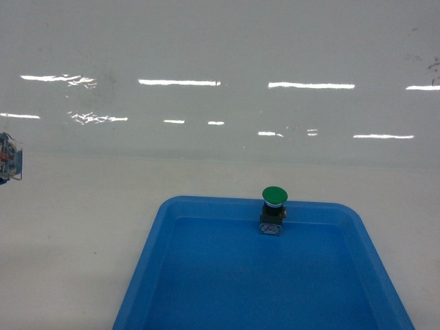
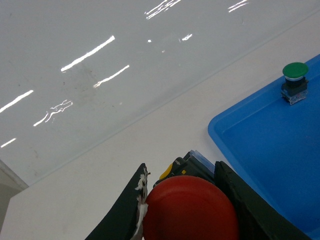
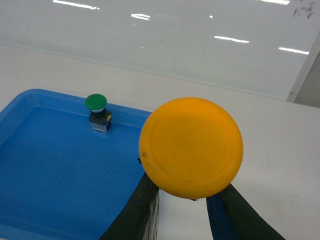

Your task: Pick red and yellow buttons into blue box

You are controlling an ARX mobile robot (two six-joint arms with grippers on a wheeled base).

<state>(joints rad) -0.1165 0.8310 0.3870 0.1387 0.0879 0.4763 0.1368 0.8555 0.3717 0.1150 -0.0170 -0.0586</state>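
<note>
In the left wrist view the red button [image 2: 187, 212] fills the gap between my left gripper's [image 2: 181, 170] black fingers, its black base pointing away, above the white tabletop just left of a blue tray. My left gripper is shut on it. In the right wrist view the yellow button [image 3: 191, 146] sits between the dark fingers of my right gripper [image 3: 186, 192], which is shut on it, over the white surface beside the tray's right rim. The cap hides the fingertips. The blue box is the blue tray.
A shallow blue tray [image 1: 206, 206] with rounded corners lies at the near middle, with a green-capped button [image 1: 273, 210] standing at its far rim. A glossy white wall runs behind the table. A small clear-and-blue object [image 1: 8, 157] shows at the head view's left edge.
</note>
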